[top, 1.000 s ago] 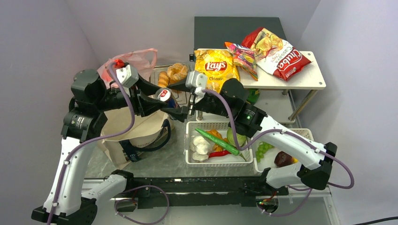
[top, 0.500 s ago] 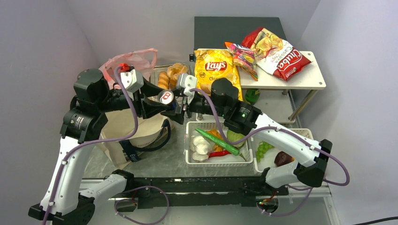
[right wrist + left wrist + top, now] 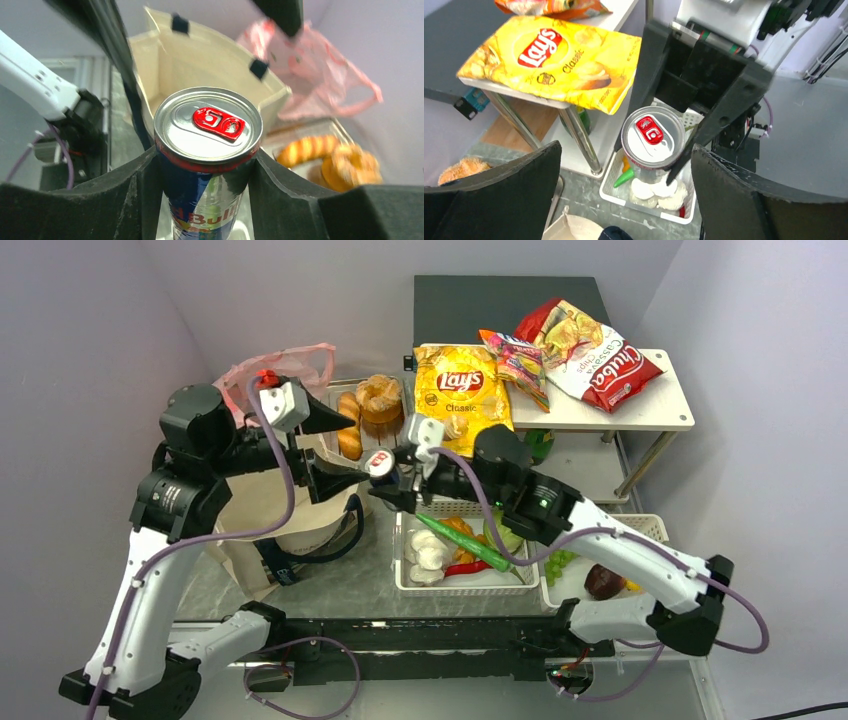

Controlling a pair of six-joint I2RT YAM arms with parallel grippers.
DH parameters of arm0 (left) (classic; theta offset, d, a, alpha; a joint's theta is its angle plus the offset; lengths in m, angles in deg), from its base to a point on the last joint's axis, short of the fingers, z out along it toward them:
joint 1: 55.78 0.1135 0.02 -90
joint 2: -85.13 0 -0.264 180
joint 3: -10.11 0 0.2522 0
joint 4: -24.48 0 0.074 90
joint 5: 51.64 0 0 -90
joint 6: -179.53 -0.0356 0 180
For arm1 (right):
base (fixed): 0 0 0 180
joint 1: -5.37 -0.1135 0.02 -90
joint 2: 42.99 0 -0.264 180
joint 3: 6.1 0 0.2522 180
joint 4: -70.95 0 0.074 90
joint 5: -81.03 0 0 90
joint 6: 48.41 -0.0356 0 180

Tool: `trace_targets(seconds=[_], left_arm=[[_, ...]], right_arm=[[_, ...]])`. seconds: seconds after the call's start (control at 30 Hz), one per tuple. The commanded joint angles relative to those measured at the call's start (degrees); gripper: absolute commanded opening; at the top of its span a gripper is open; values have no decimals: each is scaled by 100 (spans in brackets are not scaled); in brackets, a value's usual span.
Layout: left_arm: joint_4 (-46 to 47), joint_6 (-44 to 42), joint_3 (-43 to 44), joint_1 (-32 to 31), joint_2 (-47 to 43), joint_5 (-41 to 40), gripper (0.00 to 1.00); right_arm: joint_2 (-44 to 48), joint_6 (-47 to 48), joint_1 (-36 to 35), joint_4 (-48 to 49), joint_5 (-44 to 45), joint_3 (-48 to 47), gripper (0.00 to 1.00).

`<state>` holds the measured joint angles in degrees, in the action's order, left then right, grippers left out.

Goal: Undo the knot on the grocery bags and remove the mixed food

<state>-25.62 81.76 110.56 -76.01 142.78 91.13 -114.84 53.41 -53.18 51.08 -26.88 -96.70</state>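
My right gripper [image 3: 388,472] is shut on a blue and silver Red Bull can [image 3: 380,462], held upright above the white basket's left end; the right wrist view shows both fingers pressed on the can [image 3: 207,125]. My left gripper [image 3: 335,450] is open just left of the can, its fingers wide apart and off the can [image 3: 653,137]. The beige tote [image 3: 260,510] stands open below the left arm. The pink plastic bag [image 3: 290,365] lies behind it. The Lay's bag [image 3: 462,385] and pink snack bag [image 3: 515,360] lie on the shelf. The ring bun [image 3: 380,395] is on a tray.
A white basket [image 3: 465,585] holds garlic [image 3: 428,552], a long green vegetable [image 3: 465,543] and cabbage [image 3: 500,535]. A second basket holds grapes [image 3: 560,558] and a dark red fruit [image 3: 603,580]. The red Cassava bag [image 3: 595,355] lies on the white shelf [image 3: 640,410]. A baguette [image 3: 348,430] lies beside the bun.
The can went from my left gripper to my right. The right gripper closed on it and carried it right; the left gripper opened and stays behind.
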Motion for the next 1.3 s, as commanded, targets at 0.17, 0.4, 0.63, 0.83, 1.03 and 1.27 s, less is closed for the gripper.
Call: trace_targets(seconds=[0.17,0.4,0.63,0.83,1.03,1.27], left_arm=[[835,500,-3,226,-389,-8,99],[721,313,-27,303,-420,-360,99],[641,165,-4,370,-421,-470,99],[539,29,0,397,-423,-516,99],[379,-117,-33,397,-451,-514,99],[356,-210,-141,397,-527,-529,99]], right_arm=[[1772,-534,538,51,1506,1516,0],[2442,-1475,1132,-137,3483,2400,0],[2635,-1505,1545,1516,4379,3692,0],[2847,-1459,1561,3493,4791,5107,0],[2418,-1482,1708,4495,5369,5349,0],[2137,-1360,1852,5054,5462,5225,0]])
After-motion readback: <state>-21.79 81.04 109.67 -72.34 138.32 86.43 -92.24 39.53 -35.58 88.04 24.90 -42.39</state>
